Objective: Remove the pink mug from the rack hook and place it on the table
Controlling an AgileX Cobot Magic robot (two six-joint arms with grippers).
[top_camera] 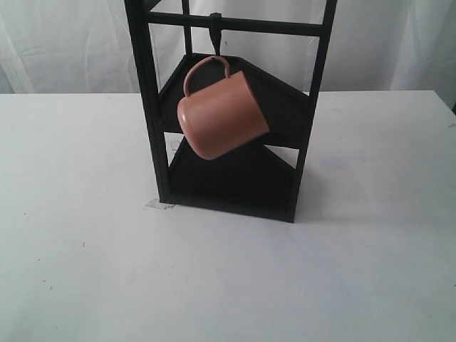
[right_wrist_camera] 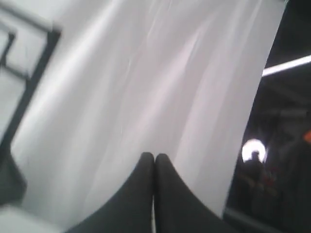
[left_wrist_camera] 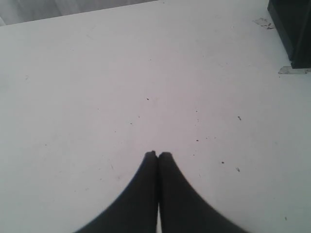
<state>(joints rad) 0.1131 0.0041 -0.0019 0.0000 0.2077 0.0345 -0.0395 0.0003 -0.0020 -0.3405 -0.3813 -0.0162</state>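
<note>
The pink mug (top_camera: 221, 114) hangs tilted by its loop handle from the black rack hook (top_camera: 216, 34), inside the tall black rack (top_camera: 231, 178) that stands on the white table (top_camera: 107, 271). Neither arm shows in the exterior view. My left gripper (left_wrist_camera: 158, 154) is shut with nothing in it, above bare speckled table (left_wrist_camera: 97, 97); a corner of the rack's base (left_wrist_camera: 294, 29) lies off to one side. My right gripper (right_wrist_camera: 154, 156) is shut and empty, facing a white curtain (right_wrist_camera: 146, 87), with part of the rack frame (right_wrist_camera: 29, 82) at the picture's edge.
A white curtain (top_camera: 64, 43) hangs behind the table. A small clear tape piece (top_camera: 158, 204) lies at the rack's front left foot. Dark room with a lamp (right_wrist_camera: 253, 150) shows past the curtain's edge in the right wrist view.
</note>
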